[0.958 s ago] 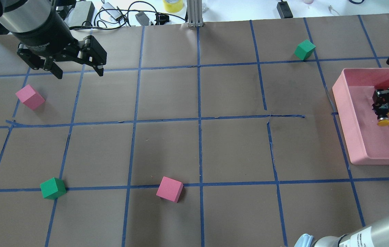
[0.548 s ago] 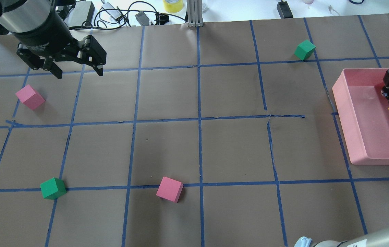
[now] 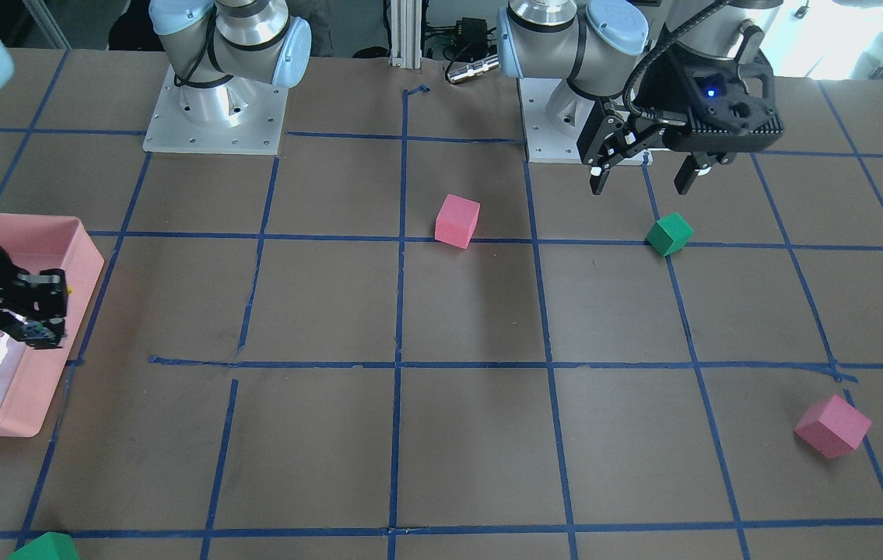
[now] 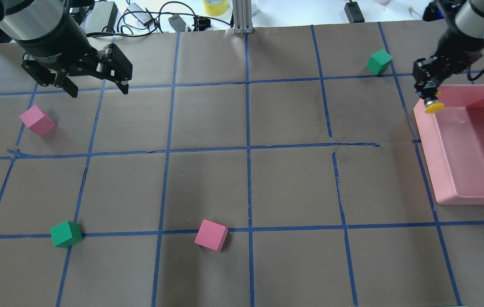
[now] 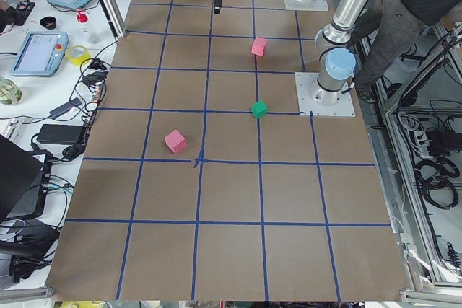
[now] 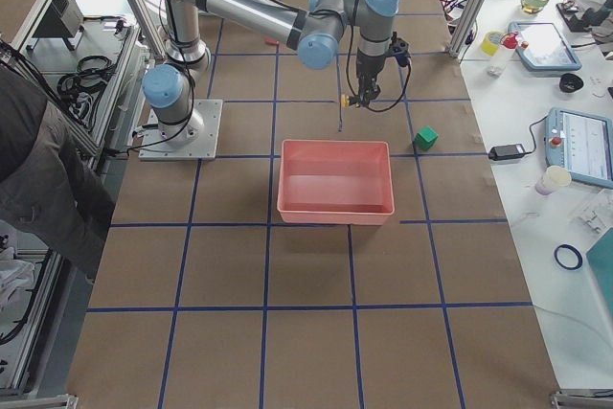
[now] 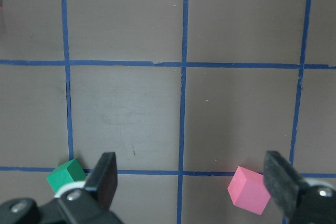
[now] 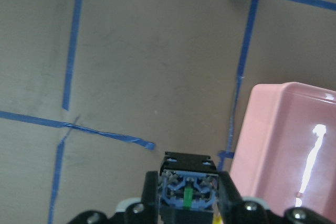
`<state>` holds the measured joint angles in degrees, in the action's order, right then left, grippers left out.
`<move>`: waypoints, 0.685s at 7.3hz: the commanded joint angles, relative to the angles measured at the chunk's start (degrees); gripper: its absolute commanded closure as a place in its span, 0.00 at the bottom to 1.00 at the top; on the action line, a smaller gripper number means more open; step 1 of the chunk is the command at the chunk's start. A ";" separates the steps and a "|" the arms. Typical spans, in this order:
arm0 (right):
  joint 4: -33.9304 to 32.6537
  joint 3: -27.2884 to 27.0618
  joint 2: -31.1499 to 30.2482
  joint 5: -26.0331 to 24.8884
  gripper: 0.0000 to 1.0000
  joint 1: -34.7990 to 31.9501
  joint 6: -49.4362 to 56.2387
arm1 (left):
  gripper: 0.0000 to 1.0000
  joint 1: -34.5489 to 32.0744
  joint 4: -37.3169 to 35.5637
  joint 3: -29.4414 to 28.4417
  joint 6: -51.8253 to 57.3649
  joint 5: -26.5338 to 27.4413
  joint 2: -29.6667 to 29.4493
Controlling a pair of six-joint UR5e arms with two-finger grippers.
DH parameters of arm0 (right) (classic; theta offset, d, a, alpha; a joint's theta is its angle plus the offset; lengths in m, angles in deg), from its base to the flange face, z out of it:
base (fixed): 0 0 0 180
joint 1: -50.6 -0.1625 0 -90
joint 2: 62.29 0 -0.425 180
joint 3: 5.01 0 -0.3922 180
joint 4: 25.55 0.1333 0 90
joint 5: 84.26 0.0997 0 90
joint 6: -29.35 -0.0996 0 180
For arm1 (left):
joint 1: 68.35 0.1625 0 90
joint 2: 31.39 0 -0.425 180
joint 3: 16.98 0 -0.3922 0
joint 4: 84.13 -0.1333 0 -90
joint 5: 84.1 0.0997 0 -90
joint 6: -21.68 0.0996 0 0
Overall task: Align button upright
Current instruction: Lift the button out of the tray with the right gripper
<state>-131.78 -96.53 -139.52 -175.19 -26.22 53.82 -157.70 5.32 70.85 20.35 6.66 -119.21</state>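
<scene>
**Button clamped in right gripper at tray corner**

- Right gripper (image 4: 428, 97): jaws closed on the button (image 4: 433, 108), which is carried in the air, off any surface.
- Button attitude: yellow cap points sideways, toward the near side of the overhead view. The wrist view looks onto the side of the body, wedged between the two jaws.
- Button position: at the far-left corner of the pink tray (image 4: 427, 128) in the overhead view, the corner nearest the far green cube (image 4: 379, 62). Whether it hangs over the rim or just outside cannot be settled. The wrist view shows brown table (image 4: 293, 183) paper beneath, with the tray just to one side.
- Left gripper (image 4: 99, 90): jaws spread wide with nothing between them, raised above the table on the robot's left, well apart from the tray.
- Other items on the table:
  - the left pink cube (image 4: 37, 120) below the left gripper in the overhead view
  - the near green cube (image 4: 66, 233) on a tape line
  - the near pink cube (image 4: 211, 235) just beside the same line, toward the middle
</scene>
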 commanded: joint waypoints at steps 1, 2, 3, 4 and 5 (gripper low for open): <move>-0.20 -0.67 0.40 0.57 1.00 -11.81 -14.90 | 0.00 0.05 0.02 -0.03 0.01 0.03 0.02; -0.47 -0.77 0.93 0.92 1.00 -15.69 -23.06 | 0.00 0.05 0.02 -0.03 -0.08 -0.06 0.02; -2.73 -0.94 3.20 1.71 1.00 -19.47 -27.50 | 0.00 0.05 0.02 -0.03 -0.08 -0.06 0.02; -6.50 -1.38 4.79 1.81 1.00 -22.29 -29.63 | 0.00 0.05 0.02 -0.03 -0.08 0.03 -0.07; -11.06 -1.73 6.89 1.81 1.00 -25.71 -33.31 | 0.00 0.05 0.11 -0.12 -0.34 -0.06 0.02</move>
<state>-137.81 -97.81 -135.09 -173.54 -47.64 25.07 -157.65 5.36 70.79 20.23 6.65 -119.22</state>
